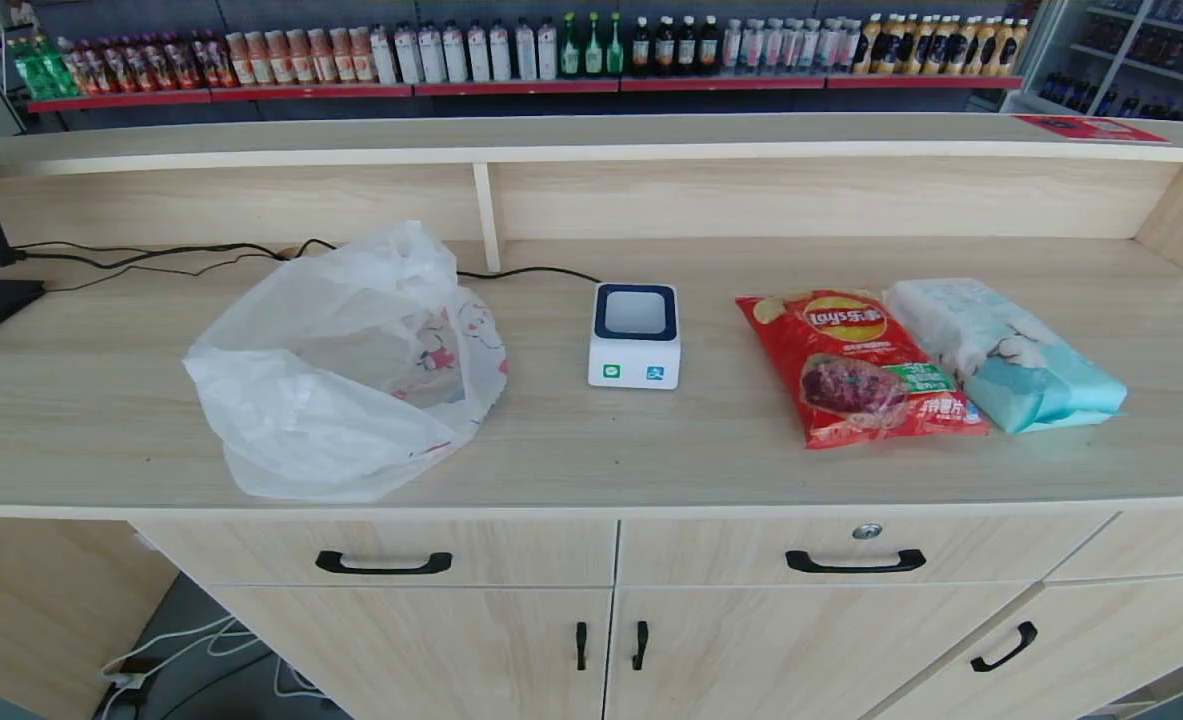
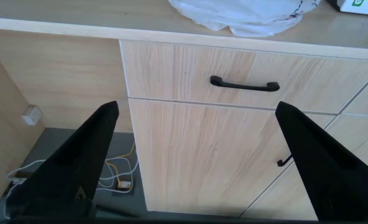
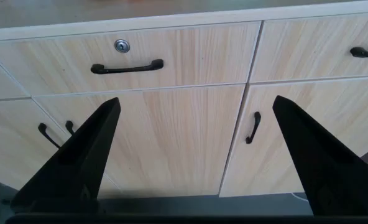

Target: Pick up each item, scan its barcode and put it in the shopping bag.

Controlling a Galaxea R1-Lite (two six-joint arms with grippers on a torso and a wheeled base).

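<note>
Head view takes in one white, translucent shopping bag [image 1: 341,370], slumped on the left part of a pale wood-grain counter [image 1: 651,450]. Its mouth gapes and a red print shows through its side; whether anything lies inside cannot be told. Near the bag's right side stands one small white barcode scanner [image 1: 634,335] with a dark-framed window on top. Well to the right of that lie two items: one red bag of potato chips [image 1: 856,368], flat and face up, and one light-blue soft pack of tissues [image 1: 1011,350] touching the chips' far right edge. Black cables [image 1: 151,255] trail along the back of the counter behind the bag, below a raised ledge. Under the counter are drawers and cupboard doors with black handles, and one drawer has a round keyhole [image 1: 866,531]. Across the room runs a red shelf of bottled drinks [image 1: 511,50]. Left gripper [image 2: 196,107] hangs just above counter height in front of the drawers, jaws spread wide, with the bag's rim beyond it. Right gripper [image 3: 196,101] is also spread wide, facing the drawer with the keyhole.
</note>
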